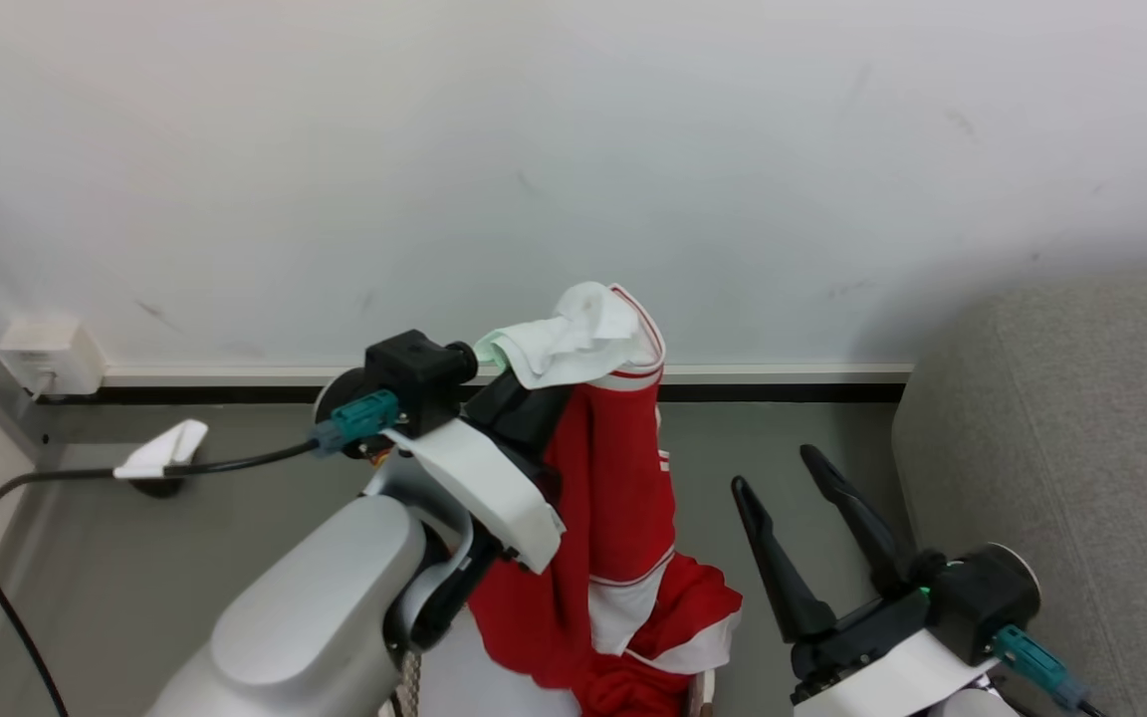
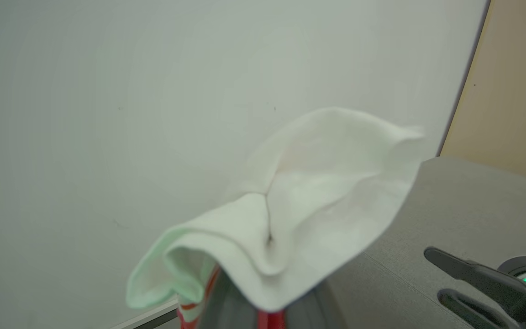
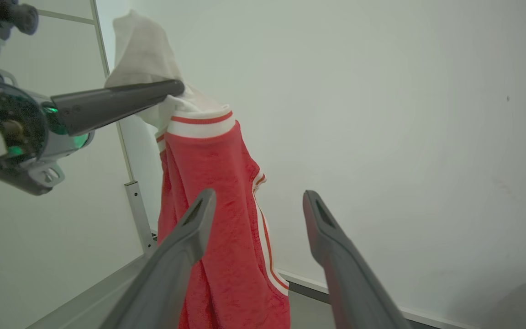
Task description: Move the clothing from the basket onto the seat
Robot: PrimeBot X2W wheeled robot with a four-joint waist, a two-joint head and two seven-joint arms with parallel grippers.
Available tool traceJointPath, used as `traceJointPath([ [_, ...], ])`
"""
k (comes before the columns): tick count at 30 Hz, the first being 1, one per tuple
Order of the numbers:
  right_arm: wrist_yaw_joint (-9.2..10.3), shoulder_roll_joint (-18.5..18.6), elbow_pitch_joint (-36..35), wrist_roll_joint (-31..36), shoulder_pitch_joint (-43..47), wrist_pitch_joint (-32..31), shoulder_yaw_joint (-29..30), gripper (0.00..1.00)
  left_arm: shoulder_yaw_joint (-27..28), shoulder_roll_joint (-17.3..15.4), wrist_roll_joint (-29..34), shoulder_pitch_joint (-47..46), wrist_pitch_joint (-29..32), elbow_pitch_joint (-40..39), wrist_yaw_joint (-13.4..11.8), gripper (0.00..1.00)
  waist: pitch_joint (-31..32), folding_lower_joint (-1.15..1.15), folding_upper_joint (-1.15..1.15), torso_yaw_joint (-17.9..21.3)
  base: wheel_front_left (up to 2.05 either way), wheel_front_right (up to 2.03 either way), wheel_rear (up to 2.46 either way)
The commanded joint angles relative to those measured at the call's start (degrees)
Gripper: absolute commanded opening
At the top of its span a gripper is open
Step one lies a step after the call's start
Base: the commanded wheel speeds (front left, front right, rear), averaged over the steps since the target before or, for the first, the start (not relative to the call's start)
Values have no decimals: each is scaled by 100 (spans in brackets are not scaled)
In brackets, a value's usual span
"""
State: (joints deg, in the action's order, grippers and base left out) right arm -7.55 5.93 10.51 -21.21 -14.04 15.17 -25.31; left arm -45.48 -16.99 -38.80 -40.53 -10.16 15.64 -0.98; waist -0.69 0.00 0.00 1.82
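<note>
While the left hand [image 1: 524, 398] pinches the white top panel of the clothing [image 1: 613, 498], the garment hangs below it in a long red fold, with its lower end bunched near the head view's bottom edge. Right hand [image 1: 778, 470]: fingers spread wide, empty, just beside the hanging cloth. Seat [image 1: 1061, 448]: off to the right, apart. Judgement: light, limp, not fragile; will swing and drag. The single pinch may slip, so a second hold mid-length on the red fabric is advisable.
</note>
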Motion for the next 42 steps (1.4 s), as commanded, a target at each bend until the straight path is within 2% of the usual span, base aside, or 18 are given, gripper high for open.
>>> traceJointPath([
  [1, 12, 4, 86, -41, -117, -4, -62, 100, -22, 25, 118, -37, 19, -24, 21, 0, 8, 0, 0, -55, 0, 0, 0],
  [11, 12, -114, 1267, -241, -668, -3, -623, 100, -350, 329, 142, -4, 100, -209, 82, 0, 54, 0, 0, -419, 0, 0, 0],
  [22, 12, -191, 2562, -402, -1016, -4, -637, 100, -846, 646, 177, 22, 345, -530, 255, 0, 103, 0, 0, -1001, 0, 0, 0],
  [31, 12, -213, 3324, -730, -1275, -3, -870, 100, -1007, 733, 92, -14, 484, -888, 314, 0, 140, 0, 0, -1341, 0, 0, 0],
  [32, 12, -214, 3370, -761, -1307, -3, -927, 80, -1016, 726, 87, -20, 505, -922, 316, 0, 137, 0, 0, -1359, 0, 0, 0],
  [33, 12, -212, 3379, -793, -1349, -3, -978, 55, -1023, 716, 80, -24, 524, -953, 319, 0, 136, 0, 0, -1376, 0, 0, 0],
  [34, 12, -214, 3386, -839, -1399, -4, -1018, 46, -1030, 702, 73, -23, 535, -980, 323, 0, 134, 0, 0, -1386, 0, 0, 0],
  [36, 12, -204, 3388, -871, -1471, -4, -1076, 5, -1041, 663, 57, -13, 557, -998, 327, 0, 132, 0, 0, -1402, 0, 0, 0],
  [37, 12, -194, 3373, -898, -1498, -4, -1088, 0, -1032, 648, 30, 4, 569, -990, 321, 0, 132, 0, 0, -1409, 0, 0, 0],
  [42, 12, -115, 3305, -944, -1476, -3, -1101, 0, -939, 583, -34, 61, 526, -851, 272, 0, 130, 0, 0, -1407, 0, 0, 0],
])
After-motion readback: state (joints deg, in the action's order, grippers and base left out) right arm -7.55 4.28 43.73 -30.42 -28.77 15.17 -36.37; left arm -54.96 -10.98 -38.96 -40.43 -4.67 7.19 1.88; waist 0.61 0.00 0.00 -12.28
